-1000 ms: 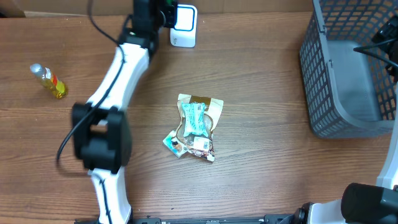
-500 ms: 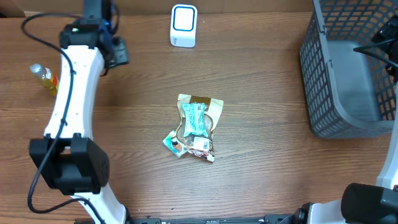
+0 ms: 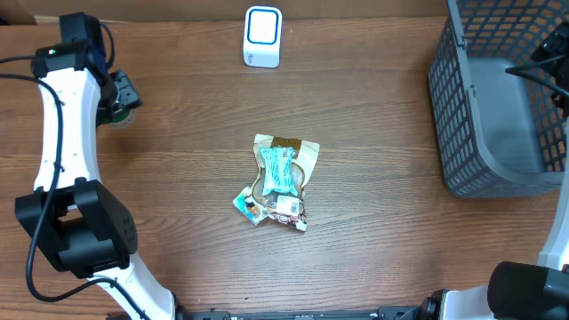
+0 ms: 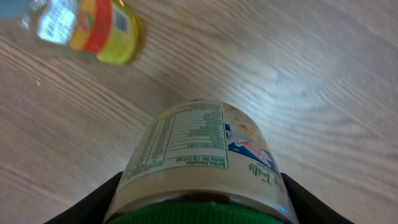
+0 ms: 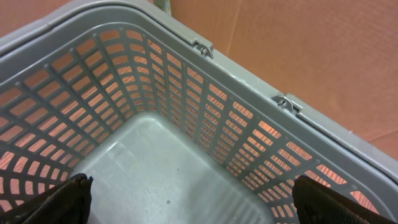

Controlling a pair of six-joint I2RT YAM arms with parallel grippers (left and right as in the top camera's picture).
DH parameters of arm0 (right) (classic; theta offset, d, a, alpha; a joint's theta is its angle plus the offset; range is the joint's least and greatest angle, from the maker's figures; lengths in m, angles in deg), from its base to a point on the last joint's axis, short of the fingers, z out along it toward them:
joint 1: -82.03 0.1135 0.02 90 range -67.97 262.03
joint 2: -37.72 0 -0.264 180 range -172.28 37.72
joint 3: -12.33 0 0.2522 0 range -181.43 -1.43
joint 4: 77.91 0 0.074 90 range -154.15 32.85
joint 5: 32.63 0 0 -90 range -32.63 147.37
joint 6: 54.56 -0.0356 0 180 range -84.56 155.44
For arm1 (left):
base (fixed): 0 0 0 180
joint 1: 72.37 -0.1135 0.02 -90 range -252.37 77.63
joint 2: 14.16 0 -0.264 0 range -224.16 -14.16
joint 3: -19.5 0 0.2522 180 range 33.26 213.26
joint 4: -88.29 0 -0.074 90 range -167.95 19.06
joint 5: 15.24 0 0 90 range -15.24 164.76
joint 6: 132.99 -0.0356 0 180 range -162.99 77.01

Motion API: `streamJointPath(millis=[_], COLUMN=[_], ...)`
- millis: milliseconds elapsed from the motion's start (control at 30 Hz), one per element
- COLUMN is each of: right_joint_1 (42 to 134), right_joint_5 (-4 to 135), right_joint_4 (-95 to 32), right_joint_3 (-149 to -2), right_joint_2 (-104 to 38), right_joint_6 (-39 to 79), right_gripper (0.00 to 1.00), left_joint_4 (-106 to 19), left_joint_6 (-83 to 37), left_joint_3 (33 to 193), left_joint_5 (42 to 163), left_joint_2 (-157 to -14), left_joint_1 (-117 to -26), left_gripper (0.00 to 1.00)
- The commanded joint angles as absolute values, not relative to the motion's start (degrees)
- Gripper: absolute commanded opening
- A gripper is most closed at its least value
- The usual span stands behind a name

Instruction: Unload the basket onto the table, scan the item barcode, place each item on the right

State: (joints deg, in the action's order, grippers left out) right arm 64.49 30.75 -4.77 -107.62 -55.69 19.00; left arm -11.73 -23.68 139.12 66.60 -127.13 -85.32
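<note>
Overhead and wrist views of a barcode-scanning task. The left tool [image 3: 121, 93], well to the left of the scanner [image 3: 262, 37], pinches a jar [image 4: 200, 146] by its green-capped end. The jar's body juts out over the desk [image 3: 400, 249] with the nutrition panel facing the wrist camera. No barcode can be made out on the side shown. A small bottle [image 4: 84, 25] of yellow liquid lies on the desk just beyond the jar, on the side away from the scanner. A heap of snack packets [image 3: 280, 182] rests nearer the robot than the scanner, and a grey basket [image 3: 462, 107] stands far to the scanner's right. The right tool [image 5: 199, 202] hangs spread and empty above the basket floor. The jar looks rigid and smooth-walled, so it should hold its shape under pressure but may slip or twist on its glossy label. Its weight cannot be judged. Holding it near the cap seems sound, since the printed wall then stays free to turn towards the scanner window.
</note>
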Motion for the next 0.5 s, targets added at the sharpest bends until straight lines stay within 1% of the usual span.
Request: streamJointPath(millis=[0, 67, 200, 267, 333, 467], right_joint_1=[64.49, 64.49, 64.49, 64.49, 64.49, 64.49], right_joint_5=[29.97, 29.97, 29.97, 29.97, 29.97, 29.97], right_joint_4=[-5.06, -5.06, -5.06, -5.06, -5.06, -5.06], right_joint_3=[-107.9, -107.9, -107.9, -107.9, -107.9, -107.9], right_joint_2=[-55.62, -55.62, -55.62, -55.62, -55.62, -55.62], right_joint_6=[19.24, 19.24, 19.24, 19.24, 19.24, 19.21], right_gripper=[1.0, 1.0, 1.0, 1.0, 1.0, 1.0], left_joint_4=[-15.27, -18.57, -20.97, -20.49, -18.7, -12.95], left_joint_6=[-25.27, -25.45, -25.41, -25.16, -25.08, -20.6], left_joint_3=[137.0, 135.28, 132.81, 131.67, 131.17, 131.12], left_joint_5=[66.62, 66.68, 66.9, 66.86, 66.4, 62.47], left_joint_2=[-127.31, -127.31, -127.31, -127.31, -127.31, -127.31], left_joint_1=[-86.33, -86.61, -86.59, -86.59, -86.63, -87.71], left_gripper=[0.16, 0.18, 0.15, 0.12, 0.04, 0.04])
